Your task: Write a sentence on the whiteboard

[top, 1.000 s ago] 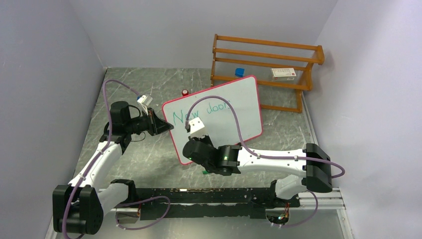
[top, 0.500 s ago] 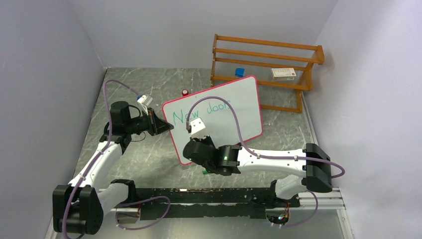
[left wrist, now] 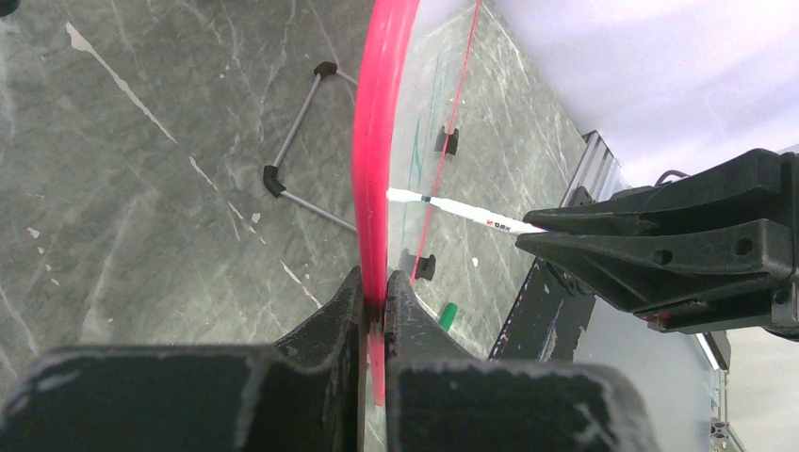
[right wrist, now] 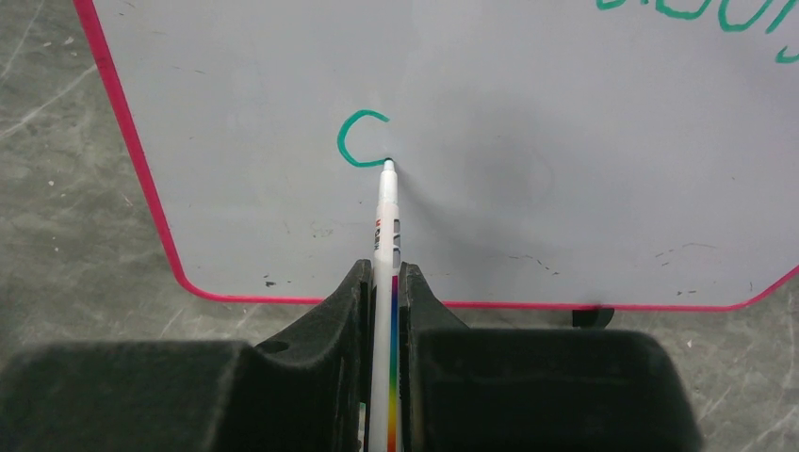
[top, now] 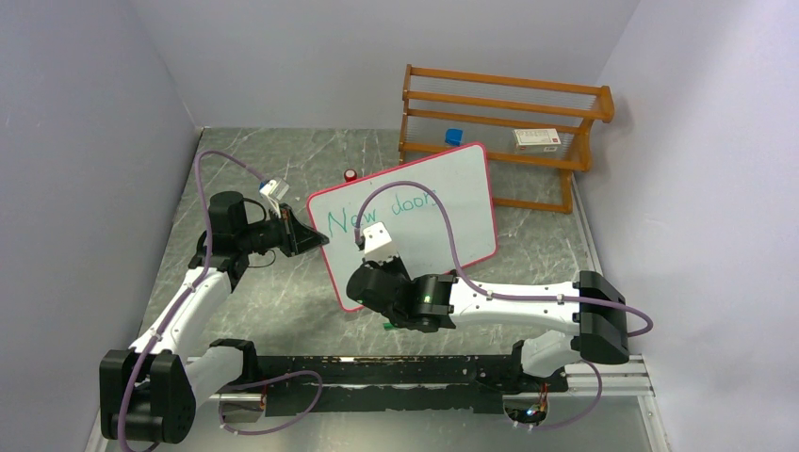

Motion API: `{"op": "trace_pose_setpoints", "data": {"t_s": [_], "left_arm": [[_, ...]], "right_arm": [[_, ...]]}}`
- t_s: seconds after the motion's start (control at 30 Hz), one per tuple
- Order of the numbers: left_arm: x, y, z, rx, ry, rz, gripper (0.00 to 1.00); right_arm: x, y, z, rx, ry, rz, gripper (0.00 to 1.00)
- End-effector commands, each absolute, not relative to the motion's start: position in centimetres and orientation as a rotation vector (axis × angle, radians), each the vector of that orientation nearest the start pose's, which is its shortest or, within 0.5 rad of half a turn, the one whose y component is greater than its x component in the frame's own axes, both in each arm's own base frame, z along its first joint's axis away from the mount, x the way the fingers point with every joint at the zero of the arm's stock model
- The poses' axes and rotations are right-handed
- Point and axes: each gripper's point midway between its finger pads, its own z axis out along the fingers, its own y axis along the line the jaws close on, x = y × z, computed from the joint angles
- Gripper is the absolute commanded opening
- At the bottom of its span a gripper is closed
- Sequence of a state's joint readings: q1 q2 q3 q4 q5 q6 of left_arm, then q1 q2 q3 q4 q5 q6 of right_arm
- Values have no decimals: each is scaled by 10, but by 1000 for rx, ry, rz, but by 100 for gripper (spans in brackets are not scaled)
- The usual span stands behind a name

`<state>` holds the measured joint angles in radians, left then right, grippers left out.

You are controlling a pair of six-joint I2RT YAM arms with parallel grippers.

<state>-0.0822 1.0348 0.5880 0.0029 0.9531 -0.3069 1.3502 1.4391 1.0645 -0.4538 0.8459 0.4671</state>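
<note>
Whiteboard [top: 464, 202] stands propped on the counter [top: 283, 292] at the centre of my top view, its face toward the arm bases at 6 o'clock. My left end effector [left wrist: 375, 294] is clamped shut on the pink-red rim at the board's 9 o'clock edge. My right end effector [right wrist: 383, 282] is closed on a marker [right wrist: 386, 217], whose tip touches the board at the end of a green curved stroke [right wrist: 358, 141]. The sentence [top: 382, 212] shows "New doors" on the upper line. A wooden rack [top: 499, 113] stands at 1 o'clock.
</note>
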Motion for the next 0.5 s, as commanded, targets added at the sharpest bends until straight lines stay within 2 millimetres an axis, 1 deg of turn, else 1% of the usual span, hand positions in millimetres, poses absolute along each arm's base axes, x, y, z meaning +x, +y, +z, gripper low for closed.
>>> {"op": "trace_pose_setpoints", "data": {"t_s": [0.0,0.47], "left_arm": [[252,-170,182,407,1974,-1188,5],[251,-171,181,407,1977,-1194,5]], "right_arm": [[203,306,169,-479,1979,30,0],[208,312,181,-462,1944,48,0]]}}
